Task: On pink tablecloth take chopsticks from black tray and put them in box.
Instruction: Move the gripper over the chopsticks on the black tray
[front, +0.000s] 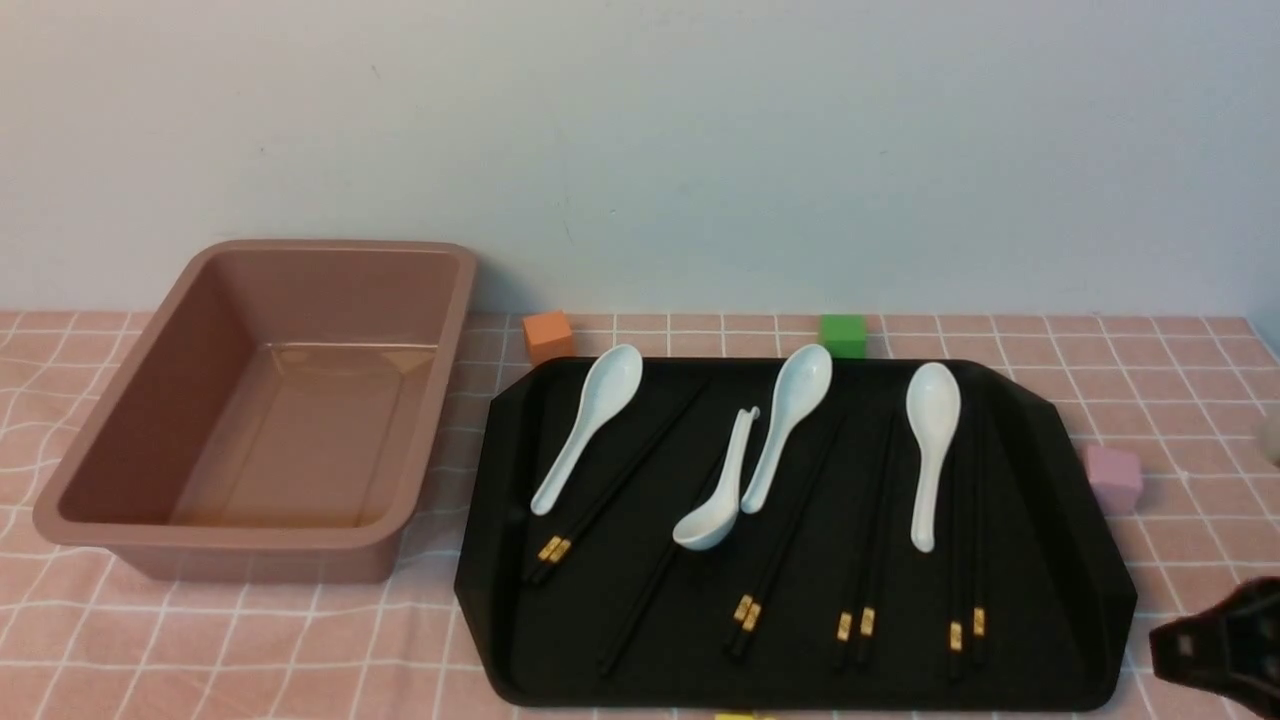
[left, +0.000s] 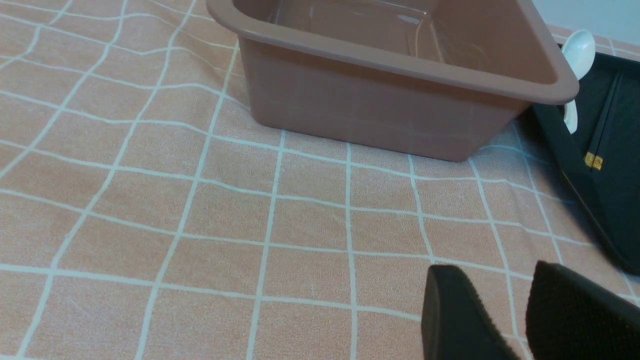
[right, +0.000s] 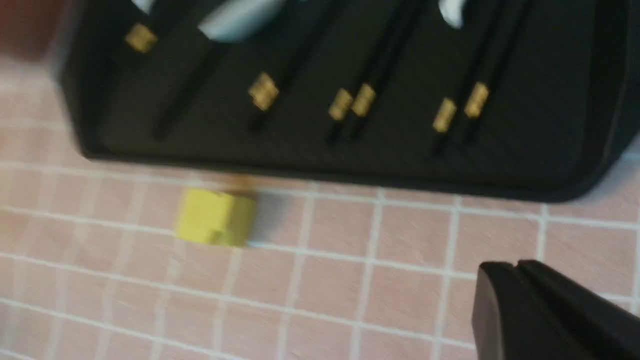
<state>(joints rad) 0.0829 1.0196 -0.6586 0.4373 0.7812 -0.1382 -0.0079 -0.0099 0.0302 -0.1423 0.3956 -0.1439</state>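
Several black chopsticks (front: 790, 560) with gold bands lie in pairs on the black tray (front: 1060, 560), among white spoons (front: 932, 450). The empty dusty-pink box (front: 140, 400) stands left of the tray on the pink tablecloth (front: 250, 640). My left gripper (left: 495, 280) is open and empty, low over the cloth in front of the box (left: 380, 105), and is out of the front view. My right gripper (right: 517, 267) is shut and empty, over the cloth just off the tray's (right: 550, 150) near right corner. It also shows at the lower right of the front view (front: 1180, 645). Both wrist views show chopsticks, the left (left: 607, 120) and the right (right: 375, 75).
An orange cube (front: 548, 335) and a green cube (front: 843, 335) sit behind the tray. A pink cube (front: 1114, 478) lies at its right. A yellow cube (right: 215, 217) lies on the cloth at the tray's near edge. A wall stands behind the table.
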